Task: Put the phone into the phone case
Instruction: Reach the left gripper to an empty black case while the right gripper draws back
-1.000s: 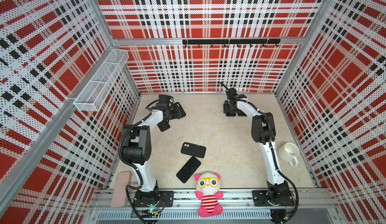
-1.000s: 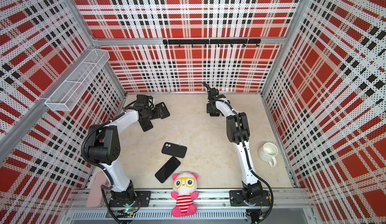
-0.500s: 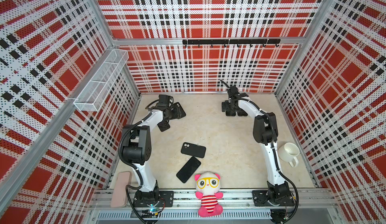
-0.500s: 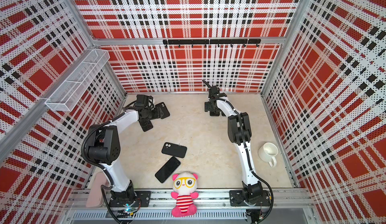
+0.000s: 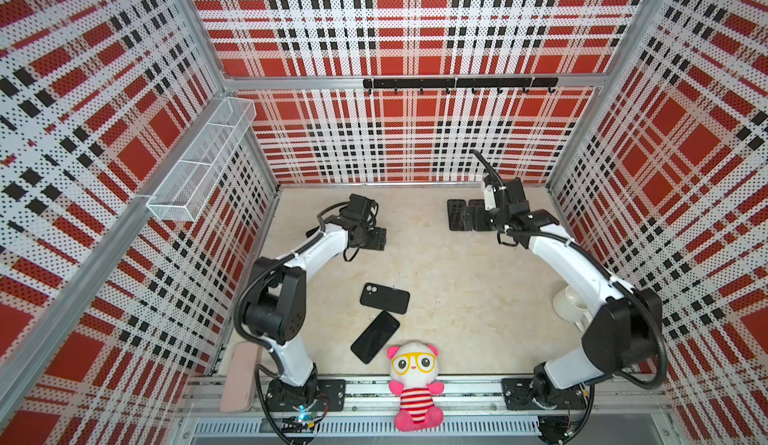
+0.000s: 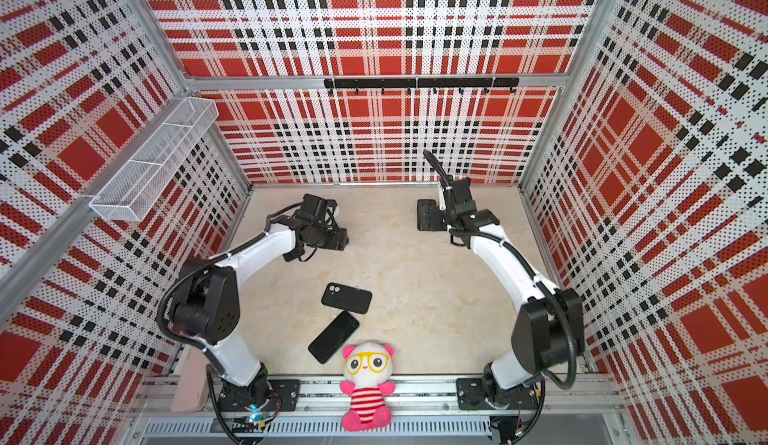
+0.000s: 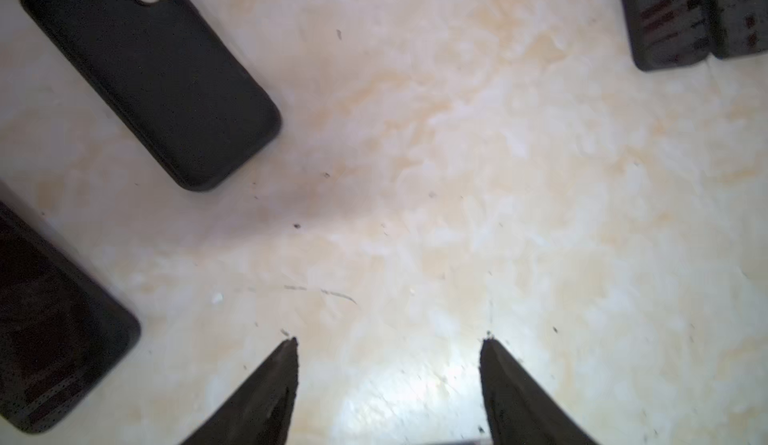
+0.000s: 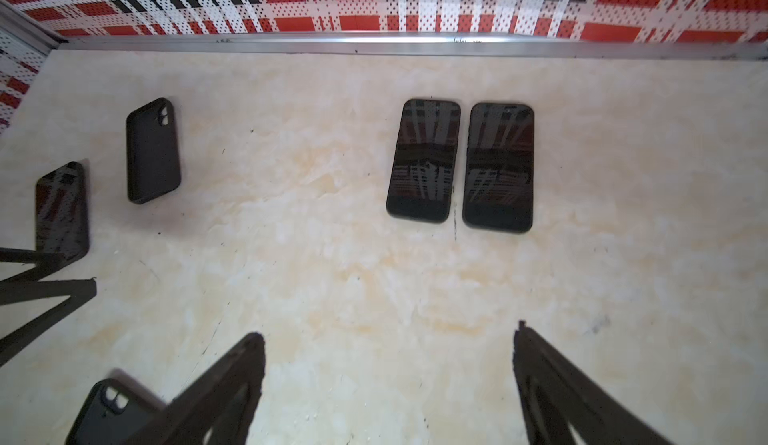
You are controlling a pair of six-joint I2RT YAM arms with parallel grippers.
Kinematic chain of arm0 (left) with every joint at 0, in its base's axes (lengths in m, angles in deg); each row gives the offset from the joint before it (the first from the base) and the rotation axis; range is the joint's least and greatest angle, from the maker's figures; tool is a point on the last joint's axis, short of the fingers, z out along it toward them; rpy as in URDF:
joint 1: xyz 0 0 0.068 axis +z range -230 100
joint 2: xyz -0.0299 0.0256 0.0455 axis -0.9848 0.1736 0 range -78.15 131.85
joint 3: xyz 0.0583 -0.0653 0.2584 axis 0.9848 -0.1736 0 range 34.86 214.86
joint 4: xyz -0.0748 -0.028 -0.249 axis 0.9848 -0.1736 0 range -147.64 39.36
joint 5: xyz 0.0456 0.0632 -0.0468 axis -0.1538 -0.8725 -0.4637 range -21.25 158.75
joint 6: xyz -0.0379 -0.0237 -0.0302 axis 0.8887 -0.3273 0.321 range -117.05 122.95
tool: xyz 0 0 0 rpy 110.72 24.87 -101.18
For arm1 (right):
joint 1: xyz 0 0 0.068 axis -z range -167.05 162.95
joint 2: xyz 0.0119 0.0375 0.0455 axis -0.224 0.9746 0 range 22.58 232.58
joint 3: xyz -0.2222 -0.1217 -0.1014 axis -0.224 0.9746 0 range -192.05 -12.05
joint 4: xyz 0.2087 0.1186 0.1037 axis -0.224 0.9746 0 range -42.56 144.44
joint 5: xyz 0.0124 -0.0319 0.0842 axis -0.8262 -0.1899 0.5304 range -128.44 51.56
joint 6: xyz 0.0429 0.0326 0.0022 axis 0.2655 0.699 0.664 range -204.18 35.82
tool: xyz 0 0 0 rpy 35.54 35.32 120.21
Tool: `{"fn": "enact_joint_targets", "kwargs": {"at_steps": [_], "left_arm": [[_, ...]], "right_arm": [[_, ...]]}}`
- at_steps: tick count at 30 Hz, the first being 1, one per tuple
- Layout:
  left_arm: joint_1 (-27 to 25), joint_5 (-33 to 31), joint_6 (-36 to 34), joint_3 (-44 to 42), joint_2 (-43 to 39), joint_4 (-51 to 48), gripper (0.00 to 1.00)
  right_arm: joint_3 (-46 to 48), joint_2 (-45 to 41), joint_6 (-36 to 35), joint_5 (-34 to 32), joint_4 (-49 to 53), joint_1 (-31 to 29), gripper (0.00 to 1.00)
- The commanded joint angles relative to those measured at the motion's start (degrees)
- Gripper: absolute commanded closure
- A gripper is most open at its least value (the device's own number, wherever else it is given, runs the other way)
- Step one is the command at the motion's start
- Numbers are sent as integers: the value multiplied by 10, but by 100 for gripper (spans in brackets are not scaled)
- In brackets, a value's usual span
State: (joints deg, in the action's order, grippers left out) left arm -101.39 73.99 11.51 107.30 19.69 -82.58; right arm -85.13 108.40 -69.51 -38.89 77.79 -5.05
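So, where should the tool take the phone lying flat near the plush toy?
Probably across its two long edges at mid-length, from straight above: the phone lies flat, screen up, and both long sides face bare table.

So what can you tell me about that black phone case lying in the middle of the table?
The phone case is matte black and soft-looking, with rounded corners and a camera cutout at one end; the table shows through its holes. It lies flat and empty on the beige table. A black phone lies just beside it; whether they touch is unclear.
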Motion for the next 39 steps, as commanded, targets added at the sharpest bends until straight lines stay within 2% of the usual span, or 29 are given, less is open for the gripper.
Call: {"fn": "enact_joint_targets", "kwargs": {"at_steps": [1,5,7,15,18,24,39], "left_arm": [[-22,-17,16,-54,-51,-40,27],[-42,-16,48,-127,-94,-40,25],[-42,-15,59,-156,-110,-38,25],[-33,-12,97,-191,-103,-39,28],[-14,7,114,-208,-104,-29,32],[-15,6,124,-219,-96,-30,38],[-19,0,119,-211,-45,-16,65]], "right_arm": [[62,-20,-11,33,1,1,9],[157,-70,22,93,-46,0,12],[188,-80,32,102,-67,1,14],[163,-40,39,115,-64,1,17],[167,-46,42,110,-74,1,18],[170,-41,38,94,-67,0,18],[179,-40,41,91,-80,1,19]]}}
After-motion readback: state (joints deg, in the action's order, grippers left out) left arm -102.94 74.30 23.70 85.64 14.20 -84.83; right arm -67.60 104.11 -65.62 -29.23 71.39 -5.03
